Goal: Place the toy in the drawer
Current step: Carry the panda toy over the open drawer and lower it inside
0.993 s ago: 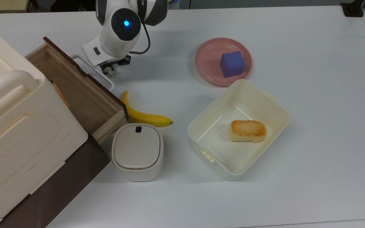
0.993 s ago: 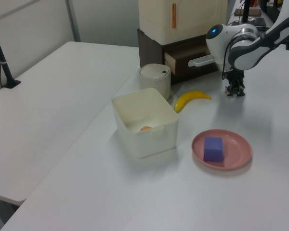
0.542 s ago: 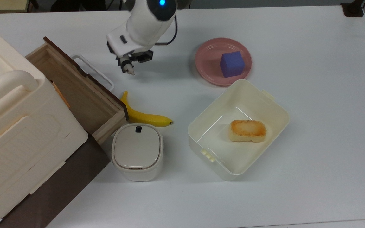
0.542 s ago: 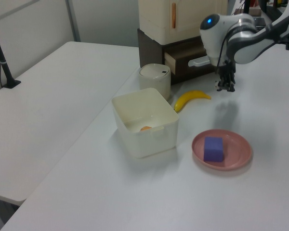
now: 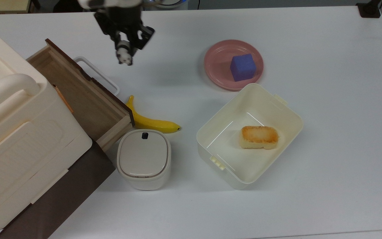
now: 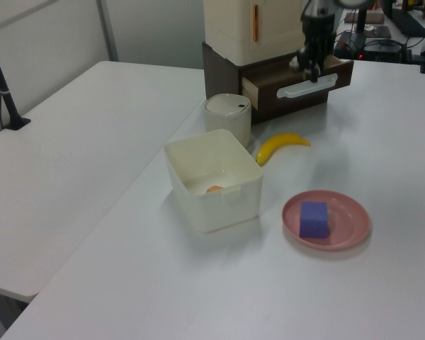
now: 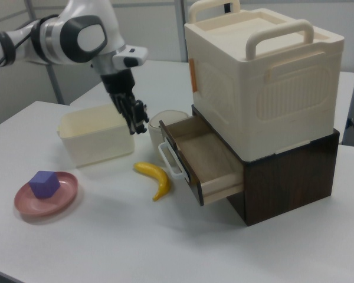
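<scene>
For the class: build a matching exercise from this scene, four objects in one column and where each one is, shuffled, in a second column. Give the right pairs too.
Objects:
1. toy
2. blue cube
3. piece of toast
4. banana

Places:
A. inside the cream bin
B. on the table, beside the open drawer
C. held in the gripper, above the table
D. on the pink plate

Pairs: 1-C, 2-D, 3-A, 4-B

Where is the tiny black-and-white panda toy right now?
In the top view, the panda toy hangs in the gripper above the table, right of the open wooden drawer's white loop handle.
</scene>
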Tool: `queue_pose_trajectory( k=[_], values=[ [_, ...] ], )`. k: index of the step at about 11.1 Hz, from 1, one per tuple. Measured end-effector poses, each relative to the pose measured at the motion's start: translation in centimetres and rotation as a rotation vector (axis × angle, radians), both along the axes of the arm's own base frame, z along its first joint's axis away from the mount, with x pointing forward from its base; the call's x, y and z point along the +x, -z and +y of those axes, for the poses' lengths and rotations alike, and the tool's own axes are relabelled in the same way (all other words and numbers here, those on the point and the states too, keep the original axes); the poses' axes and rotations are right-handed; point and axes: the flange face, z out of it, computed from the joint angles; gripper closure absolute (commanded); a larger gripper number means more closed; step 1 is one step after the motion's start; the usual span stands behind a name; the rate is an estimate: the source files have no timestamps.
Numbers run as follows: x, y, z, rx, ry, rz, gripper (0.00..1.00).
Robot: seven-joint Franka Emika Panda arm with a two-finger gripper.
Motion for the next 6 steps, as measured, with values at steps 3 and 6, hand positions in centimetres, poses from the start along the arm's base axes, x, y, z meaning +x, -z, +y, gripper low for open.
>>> queue_pose_trajectory(
  k=[3, 6],
  values=[
    [0.4, -3.5, -5.7, 0.074, 0.119, -0.123, 1.00],
    [1.2, -4.6, -8.8, 0.075, 0.186, -0.248, 1.00]
  ],
)
